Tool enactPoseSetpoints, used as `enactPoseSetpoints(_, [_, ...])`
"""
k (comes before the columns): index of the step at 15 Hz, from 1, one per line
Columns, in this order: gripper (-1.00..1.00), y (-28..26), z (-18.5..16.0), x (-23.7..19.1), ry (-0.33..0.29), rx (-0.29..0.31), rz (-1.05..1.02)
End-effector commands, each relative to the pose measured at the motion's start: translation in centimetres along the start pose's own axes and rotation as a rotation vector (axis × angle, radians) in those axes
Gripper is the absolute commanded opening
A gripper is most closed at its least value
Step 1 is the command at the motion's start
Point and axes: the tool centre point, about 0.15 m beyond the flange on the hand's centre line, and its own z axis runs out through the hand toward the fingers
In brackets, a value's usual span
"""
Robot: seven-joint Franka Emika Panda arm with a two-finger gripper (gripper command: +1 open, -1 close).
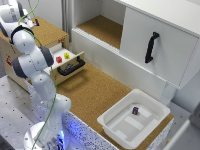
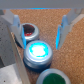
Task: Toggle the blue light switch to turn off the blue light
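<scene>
Since the blue light switch [image 2: 38, 52], lit between the red button [image 2: 30, 32] and green button [image 2: 52, 78] below my open gripper [image 2: 39, 24], looks rigid and sprung, I'd press its cap centre.

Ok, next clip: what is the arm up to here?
A single robot arm is reaching over the wooden box at the exterior view's left, where the buttons sit. In the wrist view its hand is open and hangs above the blue light switch, with a finger on either side. The blue light is glowing brightly, so it is not yet off. The red button and green button sit next to it.
</scene>
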Motion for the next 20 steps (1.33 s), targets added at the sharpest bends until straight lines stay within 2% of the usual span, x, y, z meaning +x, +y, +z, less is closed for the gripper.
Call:
enactPoseSetpoints(1, [-1.0,-0.3,0.8,3.4,-0.132,-0.044,-0.038])
enactPoseSetpoints(4, [-1.0,-0.4,2.5,4.0,-0.17,-0.032,-0.088])
enactPoseSetpoints(10, [-1.0,0.1,5.1,5.5,-0.192,0.004,-0.156])
enactPoseSetpoints(14, [-1.0,-0.1,7.3,6.0,-0.247,0.047,-0.204])
enactPoseSetpoints(15, [-1.0,0.0,6.9,5.9,-0.245,0.04,-0.199])
enactPoseSetpoints(17, [-1.0,0.7,3.0,5.2,-0.194,-0.017,-0.157])
enactPoseSetpoints(18, [1.0,1.2,0.7,4.8,-0.177,-0.053,-0.133])
enactPoseSetpoints(19, [1.0,2.0,-2.2,4.2,-0.167,-0.12,-0.098])
enactPoseSetpoints(20, [1.0,2.7,-3.9,3.6,-0.161,-0.156,-0.071])
